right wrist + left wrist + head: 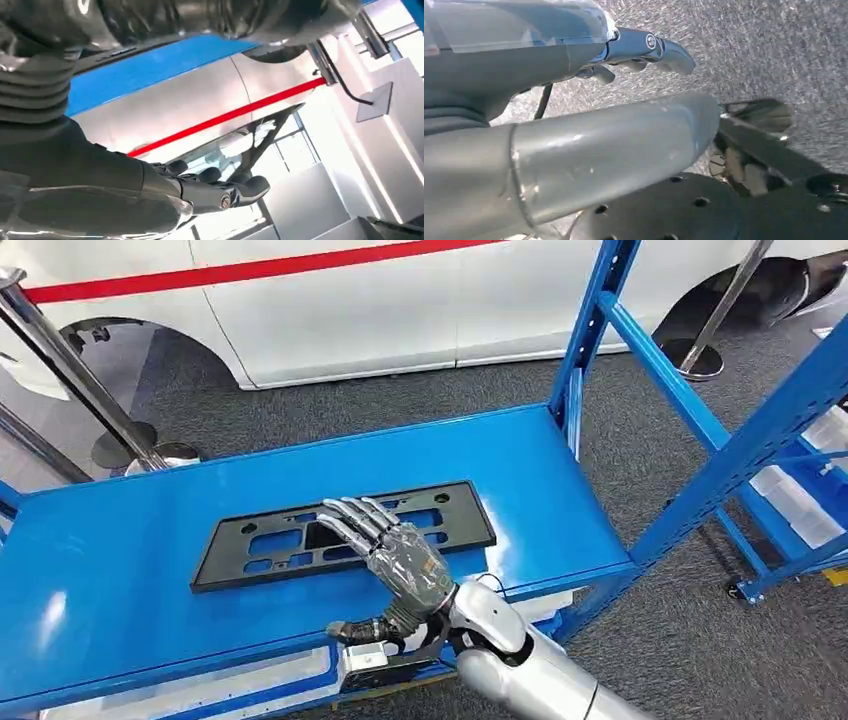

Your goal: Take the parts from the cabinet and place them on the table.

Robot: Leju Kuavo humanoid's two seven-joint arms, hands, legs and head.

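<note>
The shelf (120, 540) is glossy blue painted metal, smooth enough to reflect light. The flat black part (260, 545) on it looks like matt plastic. The right hand (395, 555) has a shiny, plastic-wrapped look — the floor (660, 480) is rough grey carpet.

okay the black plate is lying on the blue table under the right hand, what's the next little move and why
Probably lift the right hand straight up and draw it back. The black plate already lies flat on the blue table, and the fingers look spread over it rather than wrapped around an edge.
</note>
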